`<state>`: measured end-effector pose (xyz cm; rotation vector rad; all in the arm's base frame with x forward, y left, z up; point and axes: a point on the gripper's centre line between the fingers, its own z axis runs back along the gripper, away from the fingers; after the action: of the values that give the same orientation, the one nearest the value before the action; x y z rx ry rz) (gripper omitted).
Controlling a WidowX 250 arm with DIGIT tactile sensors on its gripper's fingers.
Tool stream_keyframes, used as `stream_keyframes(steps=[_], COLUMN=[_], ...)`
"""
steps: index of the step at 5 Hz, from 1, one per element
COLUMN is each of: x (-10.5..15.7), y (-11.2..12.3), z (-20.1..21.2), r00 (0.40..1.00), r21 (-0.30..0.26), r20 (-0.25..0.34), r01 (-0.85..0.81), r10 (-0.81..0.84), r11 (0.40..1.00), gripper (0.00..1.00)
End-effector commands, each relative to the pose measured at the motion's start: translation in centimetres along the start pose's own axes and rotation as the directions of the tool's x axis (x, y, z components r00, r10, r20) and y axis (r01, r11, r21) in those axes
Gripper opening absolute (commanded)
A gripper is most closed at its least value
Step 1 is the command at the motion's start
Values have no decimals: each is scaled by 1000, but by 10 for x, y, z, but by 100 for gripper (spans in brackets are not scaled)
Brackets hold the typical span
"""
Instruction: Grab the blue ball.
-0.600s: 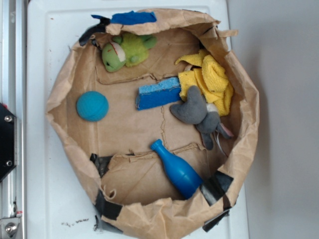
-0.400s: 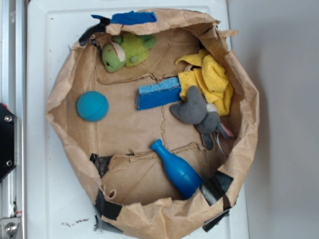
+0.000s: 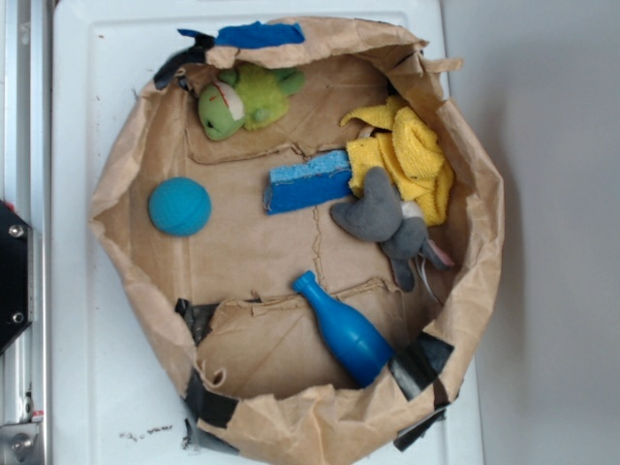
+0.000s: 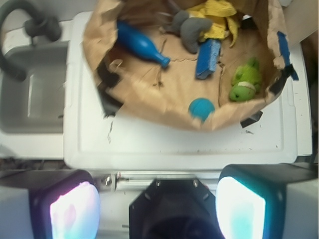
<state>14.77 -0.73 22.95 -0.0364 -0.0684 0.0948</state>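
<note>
exterior view: a brown paper bag [image 3: 475, 242], walls rolled down into a shallow tray, sits on a white worktop [image 3: 87, 378]. the ball [image 3: 179, 206] lies on the bag's floor near its left wall, alone, well apart from the other things. a green plush [image 3: 242, 97] lies at the top left, a blue sponge [image 3: 308, 181] in the middle, just beside a yellow cloth [image 3: 412, 155] on the right. a grey plush [image 3: 387, 221] lies partly over the cloth's lower edge. a blue bottle [image 3: 345, 331] lies tilted at the bottom, neck pointing up-left. black tape [image 3: 208, 402] patches the bag's lower rim, blue tape [image 3: 260, 35] its top rim. no fingers show here; only a black part at the left edge

wrist view: the fingers [image 4: 157, 209] show at the bottom edge, their two pads [image 4: 72, 211] wide apart, released, holding nothing, short of the worktop's near edge and well short of the bag. the ball [image 4: 201, 108] rests inside the bag just behind its near wall, right of centre. the green plush [image 4: 243, 84] is to its right, the sponge [image 4: 208, 59] beyond it, the bottle [image 4: 140, 45] farther left. a grey sink [image 4: 30, 94] lies left of the worktop
</note>
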Motion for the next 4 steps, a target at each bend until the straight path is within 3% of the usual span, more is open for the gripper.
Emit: stream_keyframes(steps=[1, 2, 3, 4], x=[42, 60, 82, 92], y=[25, 32, 36, 34], z=[-12, -27, -41, -65], r00=[998, 998, 994, 991], r21=[24, 55, 41, 62], r20=[53, 56, 39, -10], r01=[-35, 27, 97, 134], r10=[33, -30, -98, -133], r11=[999, 998, 994, 989], gripper=[100, 100, 100, 100])
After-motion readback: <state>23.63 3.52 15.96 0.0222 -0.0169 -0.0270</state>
